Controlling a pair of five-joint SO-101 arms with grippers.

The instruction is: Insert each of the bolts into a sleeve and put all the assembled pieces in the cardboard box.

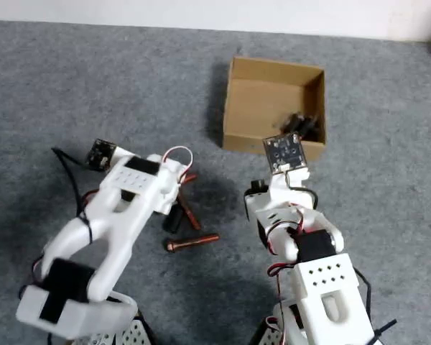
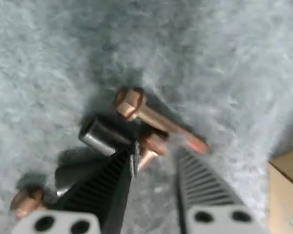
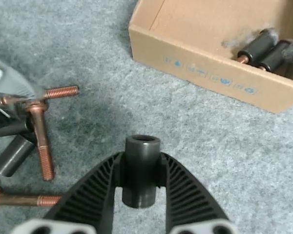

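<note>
My right hand (image 3: pixel 140 168) is squeezing a black sleeve (image 3: pixel 142 145) standing up, near the cardboard box (image 3: pixel 200 68), and my left hand (image 2: pixel 156 161) is partly open over the bolts (image 2: pixel 158 119) lying on the grey surface (image 2: pixel 234 58).

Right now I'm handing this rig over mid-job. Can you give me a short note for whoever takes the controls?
Left tool: open, hovering low over the pile of loose parts on the carpet, gripping nothing.
Right tool: shut on a black sleeve, held upright in front of the cardboard box.
Done: two assembled pieces lie in the box.
Left to do: three copper bolts and what look like two more sleeves lie loose by the left tool. Each bolt needs a sleeve, then goes into the box.
</note>
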